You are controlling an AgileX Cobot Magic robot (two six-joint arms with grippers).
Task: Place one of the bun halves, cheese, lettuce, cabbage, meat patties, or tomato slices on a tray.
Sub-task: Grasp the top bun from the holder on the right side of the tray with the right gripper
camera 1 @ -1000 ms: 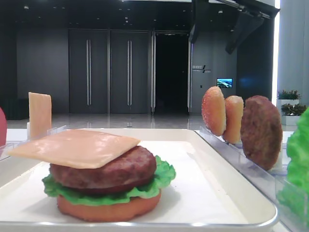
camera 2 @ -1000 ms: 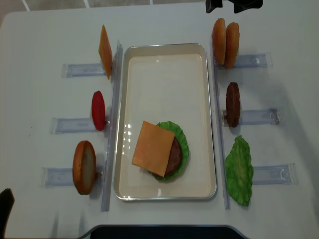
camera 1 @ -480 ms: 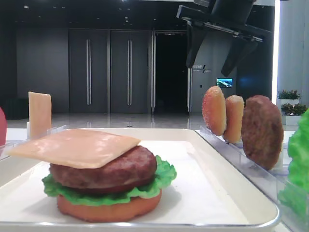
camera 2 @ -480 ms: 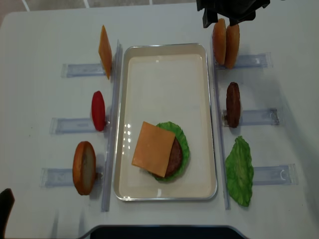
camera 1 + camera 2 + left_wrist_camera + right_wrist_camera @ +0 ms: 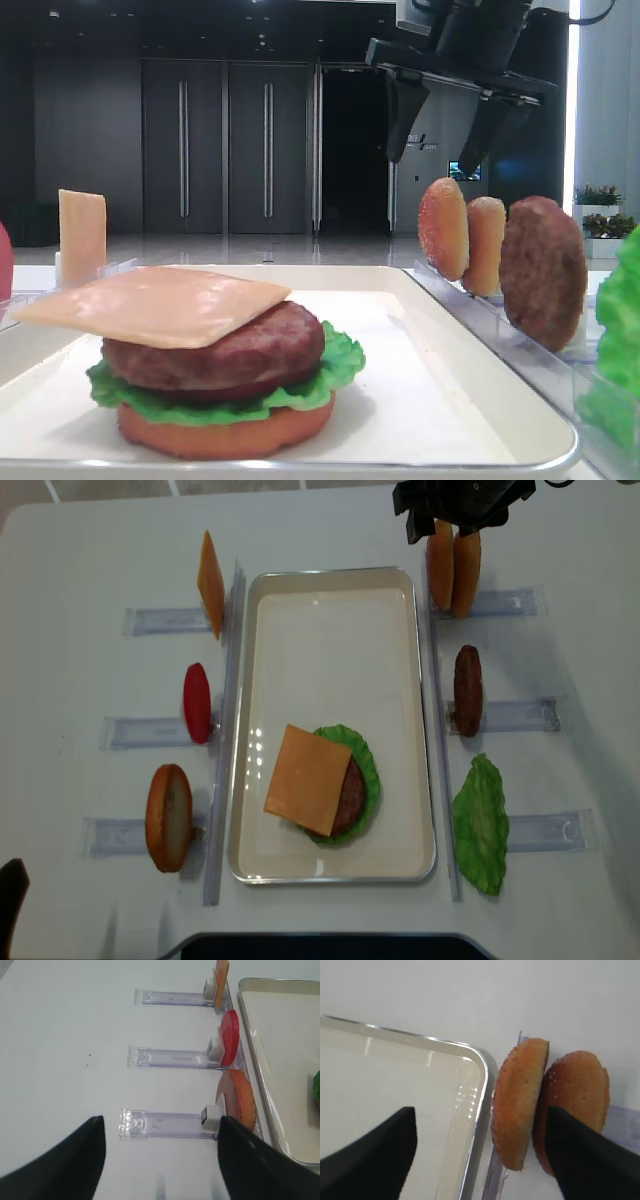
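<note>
Two bun halves stand on edge in a clear holder right of the tray: the speckled one (image 5: pixel 438 562) (image 5: pixel 517 1105) (image 5: pixel 443 228) and a smaller one (image 5: pixel 465 570) (image 5: pixel 577 1090). My right gripper (image 5: pixel 450 518) (image 5: pixel 440 135) (image 5: pixel 480 1160) hangs open just above them, holding nothing, its fingers straddling only the left one. On the white tray (image 5: pixel 330 630) (image 5: pixel 430 330) sits a stack with a cheese slice (image 5: pixel 307 778) over a meat patty (image 5: pixel 215 355), lettuce (image 5: pixel 368 770) and a flat bun. My left gripper (image 5: pixel 160 1160) is open above the table, left of an orange bun (image 5: pixel 237 1100).
Clear holders flank the tray. On the right stand a meat patty (image 5: pixel 467 690) and a lettuce leaf (image 5: pixel 481 825). On the left stand a cheese slice (image 5: pixel 210 583), a tomato slice (image 5: pixel 197 702) and a bun (image 5: pixel 169 816).
My right gripper has come down from the far edge of the table to just above the two bun halves, still open. Nothing else has moved.
</note>
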